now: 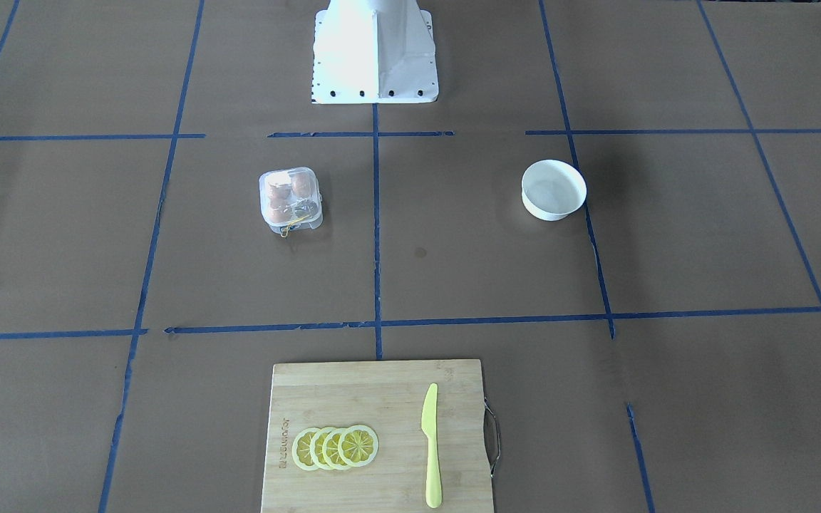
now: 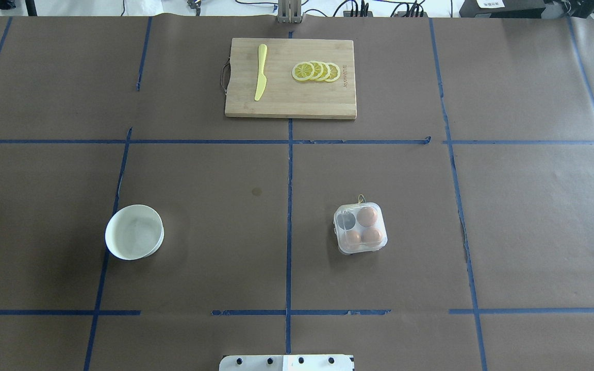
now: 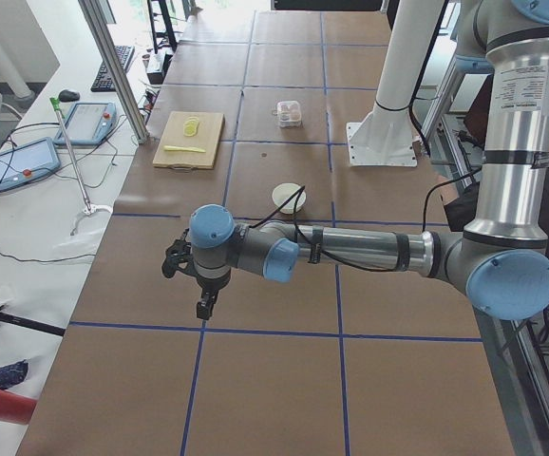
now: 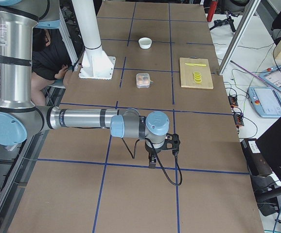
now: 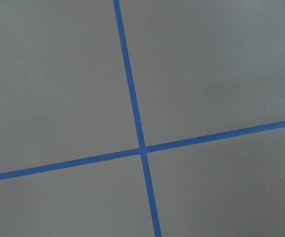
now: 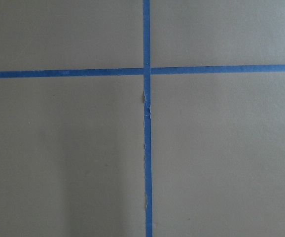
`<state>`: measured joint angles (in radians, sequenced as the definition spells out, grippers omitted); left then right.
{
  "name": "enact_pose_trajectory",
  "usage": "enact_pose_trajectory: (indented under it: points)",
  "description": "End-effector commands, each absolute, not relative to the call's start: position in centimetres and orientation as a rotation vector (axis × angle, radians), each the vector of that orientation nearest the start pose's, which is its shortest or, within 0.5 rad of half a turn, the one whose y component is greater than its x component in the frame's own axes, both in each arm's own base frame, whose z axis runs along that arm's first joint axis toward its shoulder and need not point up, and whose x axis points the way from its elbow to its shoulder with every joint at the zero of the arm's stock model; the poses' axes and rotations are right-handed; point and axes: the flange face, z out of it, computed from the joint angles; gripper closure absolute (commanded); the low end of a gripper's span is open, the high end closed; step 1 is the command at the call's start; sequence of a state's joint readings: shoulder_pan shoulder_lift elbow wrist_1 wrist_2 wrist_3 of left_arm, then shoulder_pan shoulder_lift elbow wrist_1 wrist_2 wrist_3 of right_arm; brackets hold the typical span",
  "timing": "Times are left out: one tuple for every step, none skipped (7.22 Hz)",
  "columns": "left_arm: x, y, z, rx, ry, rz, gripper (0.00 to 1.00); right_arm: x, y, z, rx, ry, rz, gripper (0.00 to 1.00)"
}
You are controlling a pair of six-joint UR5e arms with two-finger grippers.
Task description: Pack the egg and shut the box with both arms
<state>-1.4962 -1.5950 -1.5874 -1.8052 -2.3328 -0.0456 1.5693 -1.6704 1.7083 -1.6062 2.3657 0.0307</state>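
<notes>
Left gripper (image 3: 202, 304) and right gripper (image 4: 151, 159), both spread wide open, hang well apart from the box (image 2: 361, 250) midway between them, its three eggs (image 2: 367, 216) likely light, smooth, fragile: pinch softly across the middle; the box by stiff rims.

Overhead: table (image 2: 199, 170) viewed from behind base (image 2: 286, 362), forward and down. Front: faced toward base, steeply down; box (image 1: 313, 218), bowl (image 1: 546, 210), board (image 1: 353, 399) shared with overhead. Side views: placed at table ends, left arm (image 3: 350, 249), right arm (image 4: 82, 118) near. Wrists: close above tape cross (image 5: 142, 149).
</notes>
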Motion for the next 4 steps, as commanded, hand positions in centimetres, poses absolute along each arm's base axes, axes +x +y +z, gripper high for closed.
enact_pose_trajectory:
  points:
    - [-1.23,-52.06,62.39,0.190,0.771,0.151,0.00,6.14,-44.97,63.90,-0.008,-0.796,0.026,0.00]
    - [-1.21,-52.06,62.33,0.190,0.773,0.152,0.00,6.14,-45.05,63.75,-0.006,-0.796,0.025,0.00]
    - [-1.21,-52.05,62.35,0.189,0.773,0.153,0.00,6.14,-45.07,63.66,-0.003,-0.796,0.023,0.00]
    - [-1.33,-51.76,62.83,0.181,0.771,0.148,0.00,6.14,-45.07,63.60,-0.003,-0.796,0.023,0.00]
